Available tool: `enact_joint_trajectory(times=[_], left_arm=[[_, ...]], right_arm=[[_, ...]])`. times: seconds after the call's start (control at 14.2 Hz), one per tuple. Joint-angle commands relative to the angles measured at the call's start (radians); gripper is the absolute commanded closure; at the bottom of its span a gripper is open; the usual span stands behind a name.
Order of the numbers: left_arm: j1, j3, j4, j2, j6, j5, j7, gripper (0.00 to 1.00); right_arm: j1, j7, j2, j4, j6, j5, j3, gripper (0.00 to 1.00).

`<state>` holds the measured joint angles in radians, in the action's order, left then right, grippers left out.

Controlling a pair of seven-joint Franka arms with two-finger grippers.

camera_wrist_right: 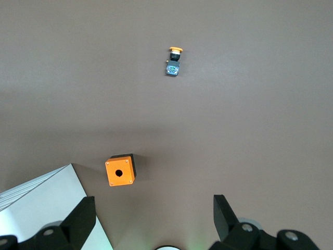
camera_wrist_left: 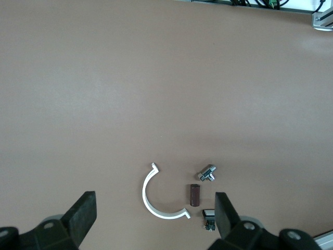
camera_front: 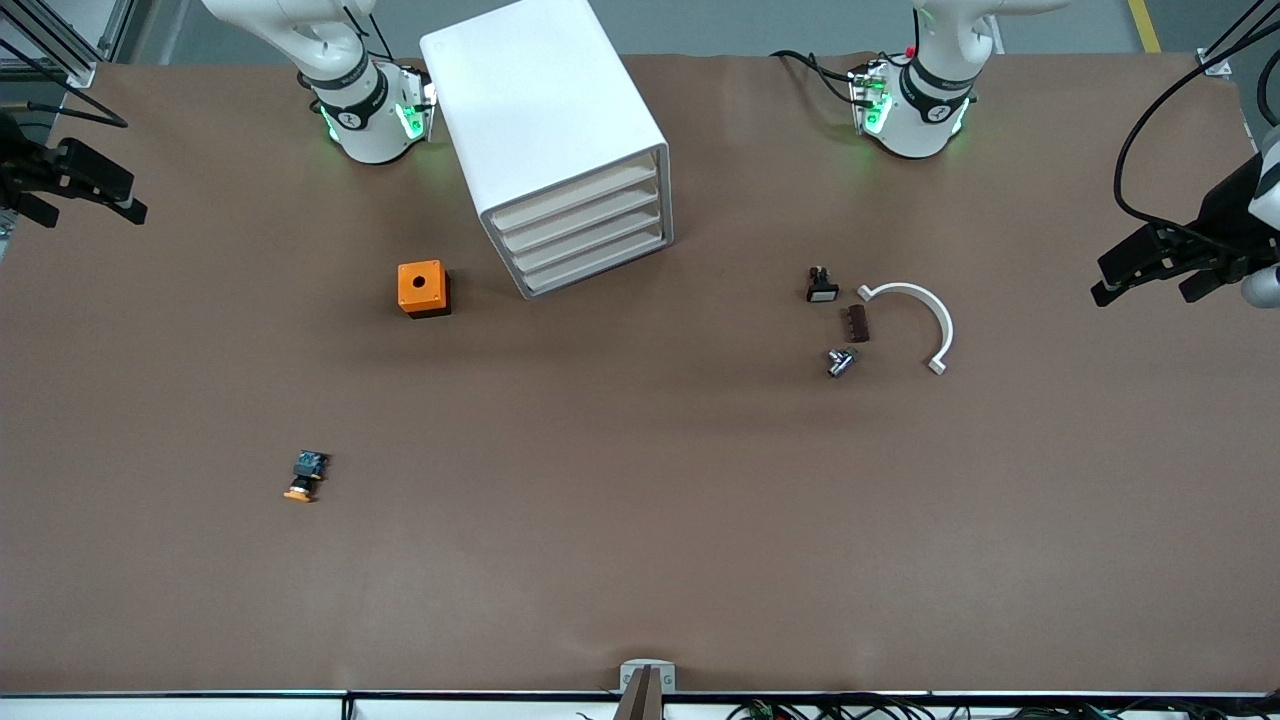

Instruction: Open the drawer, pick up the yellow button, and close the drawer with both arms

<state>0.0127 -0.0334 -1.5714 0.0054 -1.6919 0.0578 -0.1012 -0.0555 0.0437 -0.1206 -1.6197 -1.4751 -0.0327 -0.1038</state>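
The white cabinet (camera_front: 545, 120) stands between the two arm bases. Its uppermost drawer (camera_front: 578, 194) is shut, flush with the three drawers below. The button (camera_front: 305, 477), with an orange cap and black-and-blue body, lies on its side on the table, much nearer the front camera than the cabinet and toward the right arm's end. It also shows in the right wrist view (camera_wrist_right: 174, 62). My right gripper (camera_front: 90, 212) is open and empty, high over the right arm's end of the table. My left gripper (camera_front: 1145, 292) is open and empty, high over the left arm's end.
An orange cube with a round hole (camera_front: 423, 288) sits beside the cabinet, toward the right arm's end. Toward the left arm's end lie a white curved clip (camera_front: 920, 315), a brown part (camera_front: 857, 323), a black part with a white face (camera_front: 822, 287) and a metal fitting (camera_front: 840, 362).
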Motion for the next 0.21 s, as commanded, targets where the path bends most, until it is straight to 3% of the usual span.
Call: enact_joint_trajectory(times=[0.0,0.14], left_arm=[[0.001,-0.003,0.016,-0.004,0.020,-0.022,0.009,0.00],[0.001,-0.003,0.016,-0.004,0.020,-0.022,0.008,0.00]], right_arm=[[0.010,0.002,0.003,0.011,0.010,-0.003,0.004,0.00],[0.011,0.001,0.003,0.011,0.010,-0.003,0.004,0.00]])
